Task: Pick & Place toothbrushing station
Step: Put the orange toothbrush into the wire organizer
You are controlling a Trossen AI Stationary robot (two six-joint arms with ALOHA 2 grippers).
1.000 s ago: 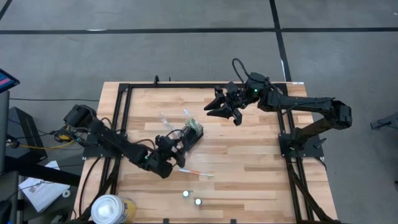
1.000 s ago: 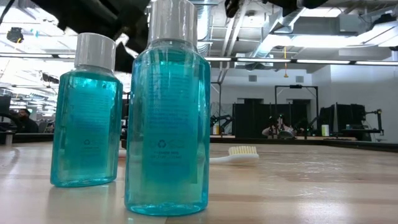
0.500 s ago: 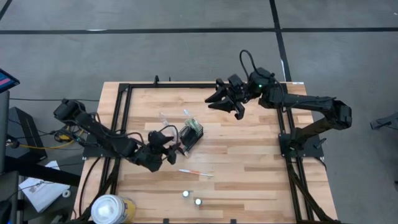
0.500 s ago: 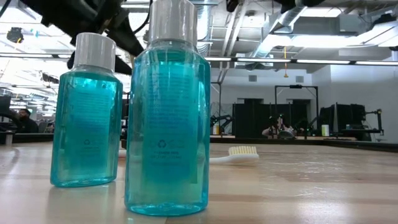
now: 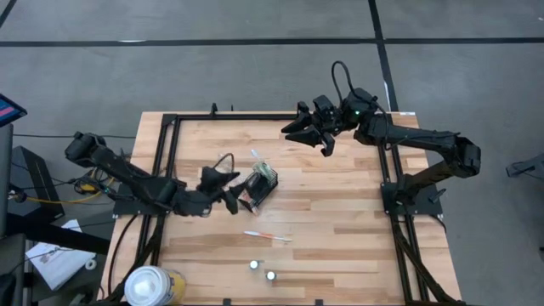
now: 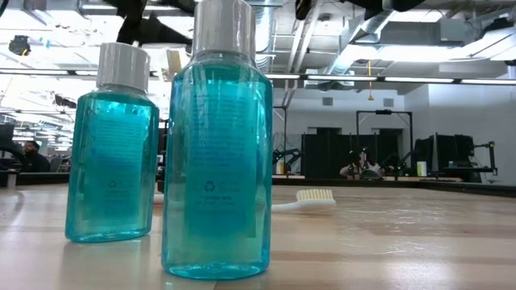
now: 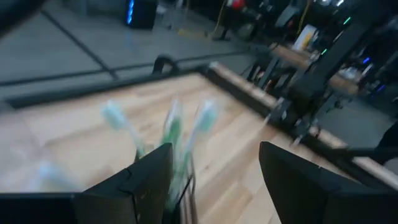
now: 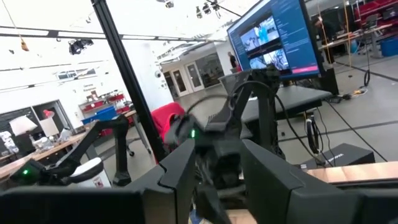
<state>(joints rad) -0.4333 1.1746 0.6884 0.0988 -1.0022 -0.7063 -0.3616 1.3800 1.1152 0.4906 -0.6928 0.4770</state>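
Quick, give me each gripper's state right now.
Left gripper: open, holding nothing, just beside the wire-mesh holder with its toothbrushes.
Right gripper: open, empty, raised over the table's far side.

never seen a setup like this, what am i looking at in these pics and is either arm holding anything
These are two robot arms bolted beside a wooden table, filmed from four cameras: one overhead, one at table height, and one on each wrist. The left gripper is open, empty, just beside a black mesh holder with toothbrushes in it. The right gripper hangs over the far edge, apparently holding nothing. One loose toothbrush lies on the table, near two blue bottles that fill the table-height picture.
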